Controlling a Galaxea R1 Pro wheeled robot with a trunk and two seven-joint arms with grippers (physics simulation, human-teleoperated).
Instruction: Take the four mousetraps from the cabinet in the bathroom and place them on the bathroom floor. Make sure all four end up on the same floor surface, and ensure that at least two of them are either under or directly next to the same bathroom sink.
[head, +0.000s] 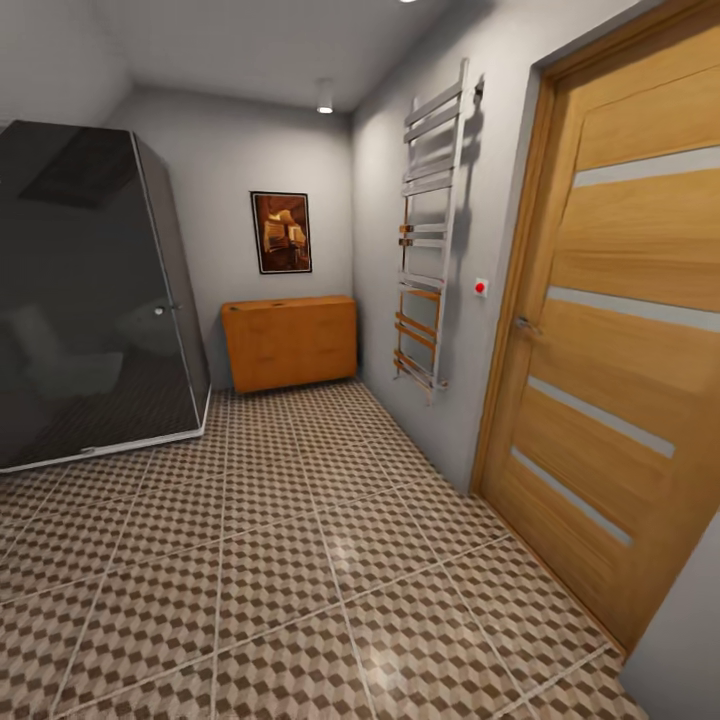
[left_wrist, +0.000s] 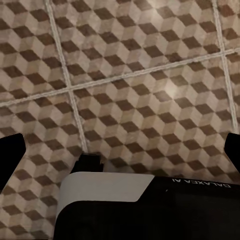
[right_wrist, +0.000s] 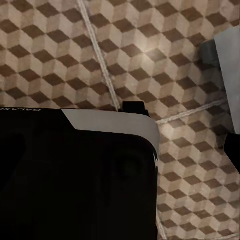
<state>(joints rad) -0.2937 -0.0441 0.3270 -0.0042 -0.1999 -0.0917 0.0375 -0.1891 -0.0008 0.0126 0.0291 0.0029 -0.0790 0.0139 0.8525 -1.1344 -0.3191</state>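
I'm in the bathroom on the cube-patterned brown-beige tiled floor (head: 300, 560); orange wooden wall cabinet (head: 290, 342) at 12 o'clock, unopened. No mousetraps visible; hands' state: both empty. Everything left.

bathroom | shower cabin (head: 95, 290) | towel rail (head: 430, 240) | tiled floor (head: 300, 580)

body: black shell (left_wrist: 165, 212) | white panel (left_wrist: 100, 187) | "GALAXEA" lettering | black fingertips (left_wrist: 10, 157)
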